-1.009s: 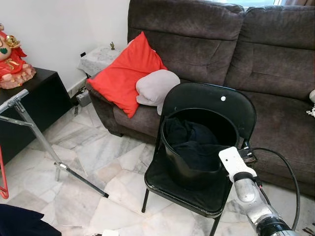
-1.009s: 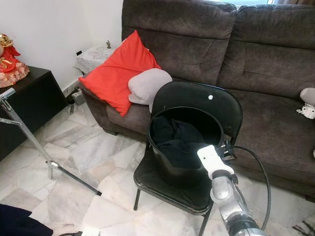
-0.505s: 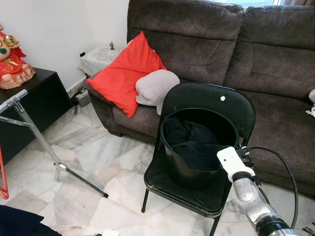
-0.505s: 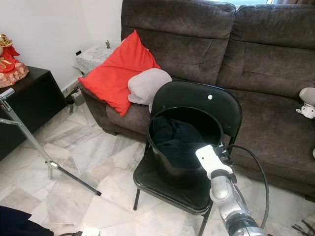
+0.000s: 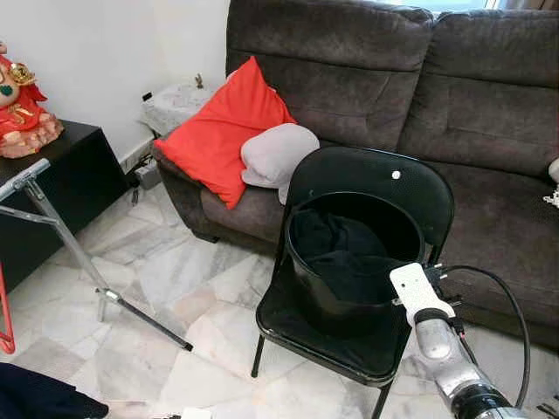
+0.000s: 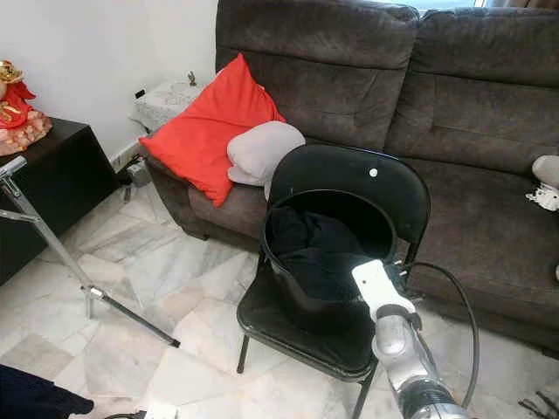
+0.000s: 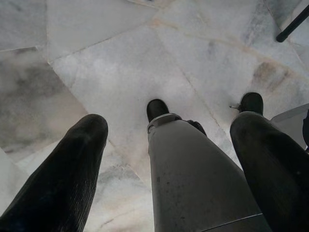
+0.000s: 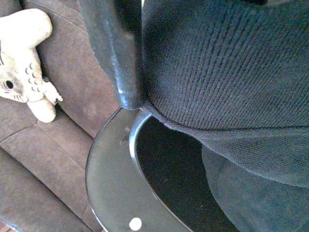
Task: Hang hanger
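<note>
Right gripper at the bucket rim, opening beside dark cloth.

Head views: right gripper against black bucket on chair before sofa; red hanger far left.
Left wrist: left gripper above marble floor, jaws spread.
Right wrist: jaws parting at dark cloth.

Red cushion — brown sofa.
</note>
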Tool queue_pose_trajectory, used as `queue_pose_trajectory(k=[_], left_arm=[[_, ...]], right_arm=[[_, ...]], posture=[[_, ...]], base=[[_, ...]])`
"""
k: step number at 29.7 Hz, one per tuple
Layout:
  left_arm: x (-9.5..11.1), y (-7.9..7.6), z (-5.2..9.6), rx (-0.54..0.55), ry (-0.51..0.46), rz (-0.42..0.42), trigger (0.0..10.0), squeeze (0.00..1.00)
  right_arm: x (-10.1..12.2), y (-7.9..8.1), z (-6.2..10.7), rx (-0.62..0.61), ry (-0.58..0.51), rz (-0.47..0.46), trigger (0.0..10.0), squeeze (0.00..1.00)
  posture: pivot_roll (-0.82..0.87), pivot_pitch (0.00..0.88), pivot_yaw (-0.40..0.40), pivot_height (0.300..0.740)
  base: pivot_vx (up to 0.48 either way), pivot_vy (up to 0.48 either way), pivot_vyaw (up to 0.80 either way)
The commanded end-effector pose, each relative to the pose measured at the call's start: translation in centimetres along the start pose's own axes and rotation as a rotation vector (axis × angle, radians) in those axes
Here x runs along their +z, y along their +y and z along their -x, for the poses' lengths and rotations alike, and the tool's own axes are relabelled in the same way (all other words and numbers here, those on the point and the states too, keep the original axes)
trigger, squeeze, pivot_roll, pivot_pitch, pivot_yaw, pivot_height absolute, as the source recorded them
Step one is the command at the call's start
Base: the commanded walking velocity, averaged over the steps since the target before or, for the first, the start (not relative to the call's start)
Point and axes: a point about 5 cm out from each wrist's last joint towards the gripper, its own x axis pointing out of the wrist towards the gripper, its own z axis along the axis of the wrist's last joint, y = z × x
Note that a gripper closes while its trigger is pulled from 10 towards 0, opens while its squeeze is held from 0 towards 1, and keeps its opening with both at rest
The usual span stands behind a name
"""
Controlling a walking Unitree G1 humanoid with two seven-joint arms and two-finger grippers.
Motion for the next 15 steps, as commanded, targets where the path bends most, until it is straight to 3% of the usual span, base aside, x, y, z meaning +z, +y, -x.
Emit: queue_pose_trajectory(k=[1, 12, 15], left_arm=[[-0.6, 0.3, 0.1, 0.006, 0.022, -0.015, 10.0, 0.0], [-0.7, 0.3, 0.1, 0.007, 0.021, -0.016, 10.0, 0.0], [-0.7, 0.4, 0.2, 0.01, 0.021, -0.017, 10.0, 0.0]], right_arm=[[-0.3, 0.2, 0.1, 0.002, 0.019, -0.011, 0.0, 0.0], [0.2, 0.3, 0.1, -0.002, -0.011, -0.026, 0.0, 0.0], [1.0, 0.2, 0.0, -0.021, -0.032, -0.095, 0.0, 0.0]], posture=[[0.0, 0.049, 0.093, 0.74], [0.0, 0.042, 0.09, 0.74], [0.0, 0.043, 0.09, 0.74]], base=[[0.0, 0.0, 0.0], [0.0, 0.0, 0.0], [0.0, 0.0, 0.0]])
